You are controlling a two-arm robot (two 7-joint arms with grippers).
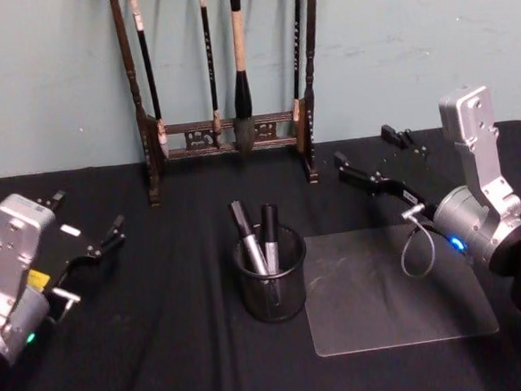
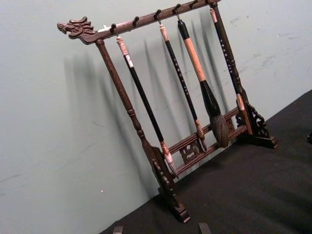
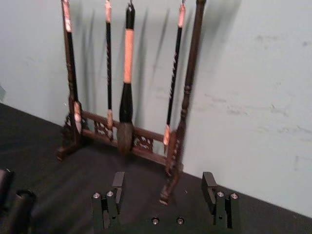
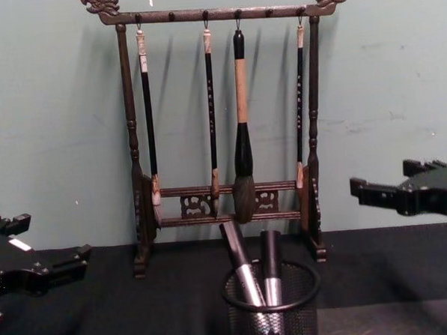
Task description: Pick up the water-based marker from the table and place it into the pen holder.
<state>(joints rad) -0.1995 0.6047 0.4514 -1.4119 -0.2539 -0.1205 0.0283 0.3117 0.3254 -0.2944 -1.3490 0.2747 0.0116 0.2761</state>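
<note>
The pen holder [image 1: 271, 289] [image 4: 272, 315], a black mesh cup, stands at the middle of the table [image 1: 164, 345]. Two markers with silver barrels and black caps lean inside it, one [image 1: 245, 237] [image 4: 240, 264] tilted left, the other [image 1: 269, 231] [image 4: 271, 266] upright. I cannot tell which is the water-based marker. My left gripper [image 1: 90, 214] [image 4: 51, 238] [image 2: 161, 230] hovers open at the left, well clear of the cup. My right gripper [image 1: 364, 148] [image 4: 381, 176] [image 3: 163, 185] hangs open at the right rear, nothing between its fingers.
A dark wooden rack [image 1: 226, 82] [image 4: 222, 137] hung with calligraphy brushes stands at the back against the pale wall. A greyer mat [image 1: 392, 285] lies right of the cup. A cable loop [image 1: 416, 252] dangles from the right arm over the mat.
</note>
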